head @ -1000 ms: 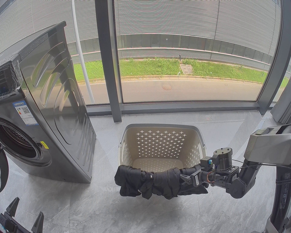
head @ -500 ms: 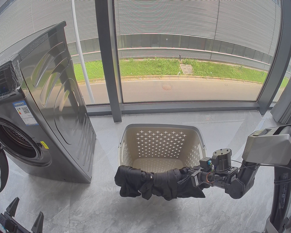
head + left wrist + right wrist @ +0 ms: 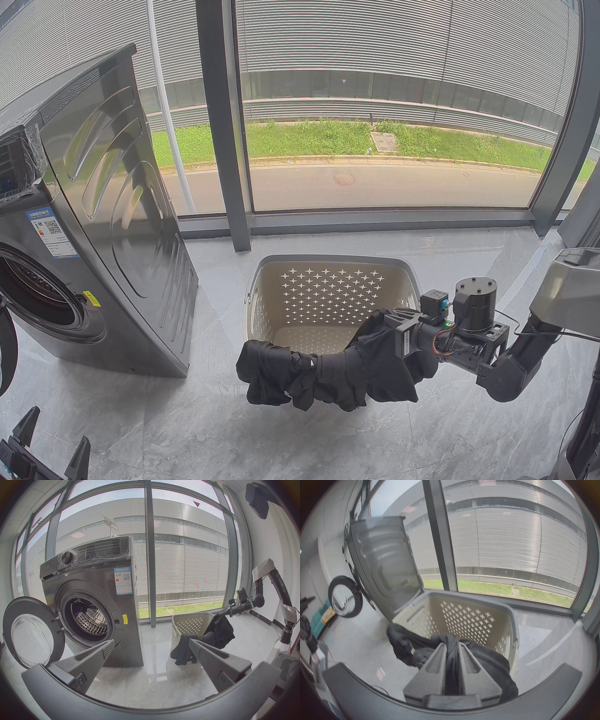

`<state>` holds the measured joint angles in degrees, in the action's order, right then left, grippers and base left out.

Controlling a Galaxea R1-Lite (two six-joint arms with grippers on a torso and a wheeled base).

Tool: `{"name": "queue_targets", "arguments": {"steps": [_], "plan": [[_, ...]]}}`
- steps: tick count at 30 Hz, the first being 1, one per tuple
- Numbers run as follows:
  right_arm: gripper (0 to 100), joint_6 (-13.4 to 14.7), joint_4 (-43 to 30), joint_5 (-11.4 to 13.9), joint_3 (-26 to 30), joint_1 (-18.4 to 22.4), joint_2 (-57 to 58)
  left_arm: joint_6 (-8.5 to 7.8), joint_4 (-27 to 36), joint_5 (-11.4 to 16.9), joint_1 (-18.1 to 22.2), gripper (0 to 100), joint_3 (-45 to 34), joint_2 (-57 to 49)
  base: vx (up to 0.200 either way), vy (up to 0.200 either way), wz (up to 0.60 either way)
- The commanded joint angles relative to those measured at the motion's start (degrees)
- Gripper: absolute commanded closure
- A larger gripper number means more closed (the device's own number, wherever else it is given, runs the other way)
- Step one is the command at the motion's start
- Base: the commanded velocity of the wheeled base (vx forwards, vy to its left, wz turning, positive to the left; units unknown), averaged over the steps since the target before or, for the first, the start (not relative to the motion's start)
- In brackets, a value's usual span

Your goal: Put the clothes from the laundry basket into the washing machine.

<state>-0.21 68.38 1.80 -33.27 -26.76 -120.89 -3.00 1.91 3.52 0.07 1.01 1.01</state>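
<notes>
The black garment (image 3: pixel 312 375) lies draped across the basket's (image 3: pixel 331 260) near rim, one bunched end hanging over the outside of the near-left corner, the other end raised off the near-right part of the rim. The right gripper (image 3: pixel 452 648) grasps that raised end, its two fingers (image 3: pixel 470 667) clenched on a fold of mesh cloth that runs up between them and spills over their sides. In the head view the gripper sits just above the basket's near-right corner, with the arm leading off to the right. The basket's pale perforated walls and the visible part of its bottom are bare; its near part lies behind the cloth. It stands on the grey floor (image 3: pixel 300 444), close to the window (image 3: pixel 387 125) and just right of the washer (image 3: pixel 125 219). The washer stands at the floor's left side, its round door (image 3: pixel 31 633) swung wide open and the steel drum (image 3: pixel 89 620) exposed. The left gripper (image 3: pixel 150 642) hangs low by the floor's near-left corner, well apart from the basket, fingers spread and released, with nothing between them, facing the washer's front.
</notes>
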Motion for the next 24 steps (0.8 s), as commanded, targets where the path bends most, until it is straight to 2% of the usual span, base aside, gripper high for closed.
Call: {"name": "queue_targets", "arguments": {"steps": [1,4,9,11,16,19,20,24], "plan": [[100,5.04,0.97,-1.01,1.01,-4.09,12.09,0.1,0.02,-0.01,0.01,0,-1.01,-1.01,0.0,0.0,0.0],[100,7.15,0.88,-3.03,1.01,-5.5,18.5,0.1,-0.07,-0.01,0.01,0,-1.01,-1.01,0.0,0.0,0.0],[100,7.24,0.71,-4.0,1.19,-5.76,24.48,0.01,-0.07,-0.01,0.01,0,-1.01,-1.01,0.0,0.0,0.0],[100,7.24,0.79,-5.41,1.98,-6.29,28.08,0.1,-0.07,0.08,0.01,0,-1.01,-1.01,0.0,0.0,0.0],[100,6.71,-0.09,-6.55,1.54,-6.2,31.69,0.19,-0.07,-0.01,0.01,0,-1.01,-1.01,0.0,0.0,0.0],[100,6.71,0.0,-8.04,2.07,-6.38,32.48,0.27,-0.07,-0.01,0.01,0,-1.01,-1.01,0.0,0.0,0.0],[100,6.71,0.0,-8.57,2.24,-6.29,32.48,0.71,-0.07,-0.01,0.01,0,-1.01,-1.01,-0.2,0.0,0.0],[100,6.71,0.0,-8.75,2.42,-5.94,32.56,0.8,-0.07,-0.1,0.01,0,-1.01,-1.01,-0.2,0.0,0.0]]}}
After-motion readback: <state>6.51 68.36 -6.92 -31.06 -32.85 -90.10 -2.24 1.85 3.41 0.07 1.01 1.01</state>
